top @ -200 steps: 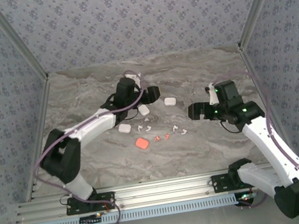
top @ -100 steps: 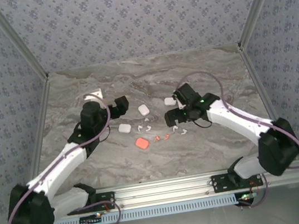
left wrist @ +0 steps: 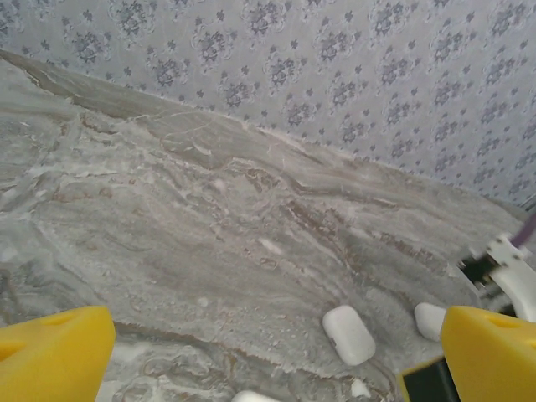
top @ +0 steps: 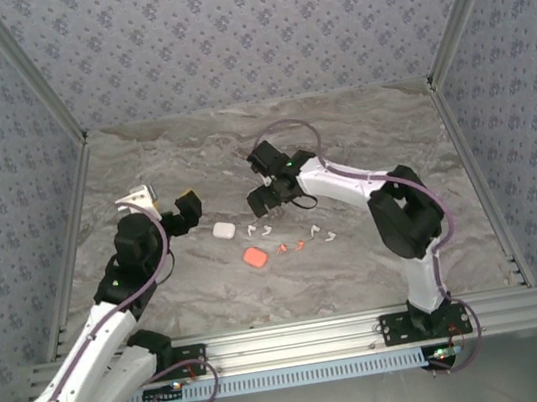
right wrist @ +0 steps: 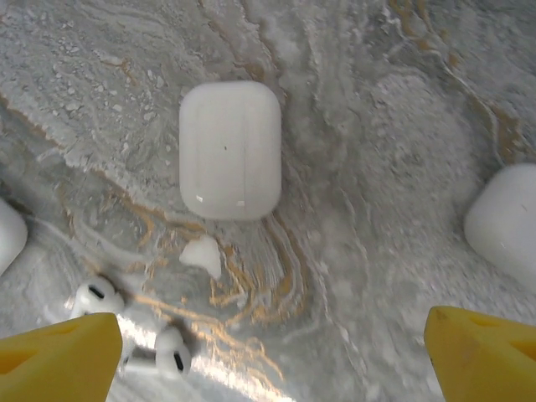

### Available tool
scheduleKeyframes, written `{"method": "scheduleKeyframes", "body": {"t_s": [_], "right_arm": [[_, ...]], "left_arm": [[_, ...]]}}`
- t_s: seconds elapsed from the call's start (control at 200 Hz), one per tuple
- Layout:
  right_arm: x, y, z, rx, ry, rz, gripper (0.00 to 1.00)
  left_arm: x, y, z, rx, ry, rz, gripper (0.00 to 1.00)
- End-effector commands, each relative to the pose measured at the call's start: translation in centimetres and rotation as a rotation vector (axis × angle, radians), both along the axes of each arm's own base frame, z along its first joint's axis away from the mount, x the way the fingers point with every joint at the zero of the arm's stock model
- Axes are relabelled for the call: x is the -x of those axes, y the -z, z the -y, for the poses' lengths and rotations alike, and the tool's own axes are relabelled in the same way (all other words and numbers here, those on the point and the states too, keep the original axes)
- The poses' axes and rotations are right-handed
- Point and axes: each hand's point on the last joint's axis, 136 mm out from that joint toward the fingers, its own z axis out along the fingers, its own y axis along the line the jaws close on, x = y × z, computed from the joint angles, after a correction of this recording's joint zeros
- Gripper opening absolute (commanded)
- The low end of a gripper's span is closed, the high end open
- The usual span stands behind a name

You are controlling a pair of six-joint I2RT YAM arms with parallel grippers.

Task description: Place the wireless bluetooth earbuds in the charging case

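From the overhead camera I see my left gripper (top: 164,205) hanging over the left part of the marble table (top: 378,255), claw spread wide and pinching nothing; in its wrist view the yellow fingertips (left wrist: 52,352) frame bare marble, and a small white case (left wrist: 348,335) lies further off with a second one just beside it. My right gripper (top: 258,178) reaches to the middle of the table, claw likewise spread and empty; through its wrist camera a closed white charging case (right wrist: 229,151) lies flat on the marble ahead of the fingertips, touched by neither. The earbuds I can see lie loose on the marble; two white earbuds (right wrist: 96,297) rest near that case, close by one fingertip; overhead, the salmon-red earbuds (top: 291,247) sit just beside a salmon-red case (top: 255,258), with two more white ones to their right; another white case (top: 224,231) lies left of the group.
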Motion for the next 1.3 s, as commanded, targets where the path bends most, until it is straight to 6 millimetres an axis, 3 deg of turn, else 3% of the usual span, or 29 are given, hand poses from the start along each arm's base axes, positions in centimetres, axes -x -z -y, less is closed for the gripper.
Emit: {"method": "scheduleKeyframes", "body": {"t_s": [0.0, 0.4, 0.859, 1.034, 1.294], "right_arm": [[-0.6, 0.9, -0.6, 0.06, -0.027, -0.013, 0.94], [-2.6, 5.0, -2.8, 0.123, -0.057, -0.075, 0.8], [-3.0, 6.7, -3.0, 0.154, -0.098, -0.092, 0.52], [-3.2, 5.0, -2.7, 0.153, -0.127, -0.037, 0.49], [-2.0, -0.9, -0.8, 0.054, -0.232, 0.145, 0.46]], "left_arm": [[0.6, -0.6, -0.6, -0.038, -0.003, 0.004, 0.99], [0.8, -0.3, -0.7, -0.056, 0.005, -0.004, 0.99], [0.7, 0.5, -0.4, -0.083, 0.026, -0.054, 0.99], [0.5, 1.4, -0.5, -0.102, 0.038, -0.132, 0.96], [-0.2, 2.6, 0.6, 0.071, 0.144, -0.236, 0.83]]}}
